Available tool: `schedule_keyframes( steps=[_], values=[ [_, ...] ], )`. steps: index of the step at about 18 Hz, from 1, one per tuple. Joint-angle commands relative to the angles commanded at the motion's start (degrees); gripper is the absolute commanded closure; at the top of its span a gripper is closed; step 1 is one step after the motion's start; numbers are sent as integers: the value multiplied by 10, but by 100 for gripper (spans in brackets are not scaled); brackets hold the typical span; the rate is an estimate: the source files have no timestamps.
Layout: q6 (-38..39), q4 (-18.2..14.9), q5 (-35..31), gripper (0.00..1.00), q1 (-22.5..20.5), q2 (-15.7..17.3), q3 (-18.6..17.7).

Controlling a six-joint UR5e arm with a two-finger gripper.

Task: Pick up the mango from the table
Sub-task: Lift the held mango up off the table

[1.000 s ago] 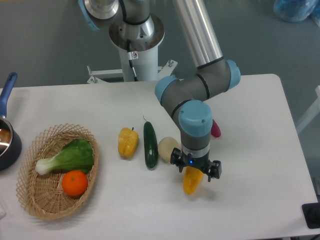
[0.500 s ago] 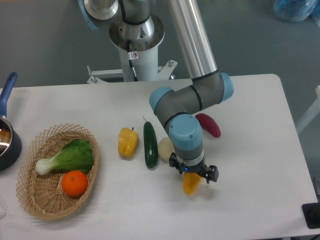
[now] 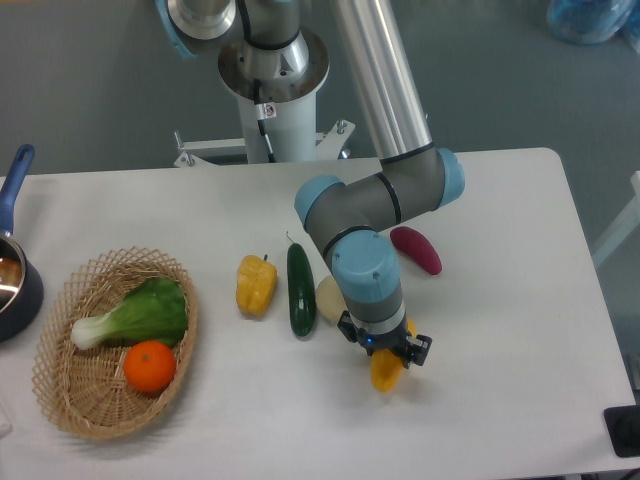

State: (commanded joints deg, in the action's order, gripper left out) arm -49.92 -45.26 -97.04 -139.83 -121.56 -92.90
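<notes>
Mango (image 3: 386,371): on white counter (image 3: 500,330), beneath the fingers (image 3: 384,352). Fingers straddle it; whether they grip it cannot be told. Cucumber (image 3: 300,289) nearby.

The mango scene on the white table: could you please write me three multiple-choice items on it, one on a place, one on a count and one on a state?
1. Where is the mango?
A. In the wicker basket
B. On the table's front part, directly under the gripper
C. Beside the blue pot

2. How many items lie in the wicker basket?
A. Two
B. Four
C. None

3. How does the gripper stand to the mango?
A. Far away at the table's back edge
B. Low over it, its fingers at the fruit's sides
C. Holding the cucumber instead

Answers:
1 B: the yellow-orange fruit pokes out below the gripper on the table.
2 A: only the orange and the leafy green vegetable lie in it.
3 B: the gripper covers the mango's upper end; whether it has clamped cannot be told.
</notes>
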Motion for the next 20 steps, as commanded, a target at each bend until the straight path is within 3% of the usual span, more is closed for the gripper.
schedule_keyframes(
  steps=[3, 7, 11, 14, 20],
  values=[
    [0, -4, 28, 81, -7, 16, -3],
    [-2, -7, 40, 79, -39, 66, -35],
    [-65, -46, 65, 79, -68, 94, -38],
    [-117, -62, 64, 77, -73, 98, -46],
    [-124, -64, 68, 75, -72, 107, -40]
  ],
)
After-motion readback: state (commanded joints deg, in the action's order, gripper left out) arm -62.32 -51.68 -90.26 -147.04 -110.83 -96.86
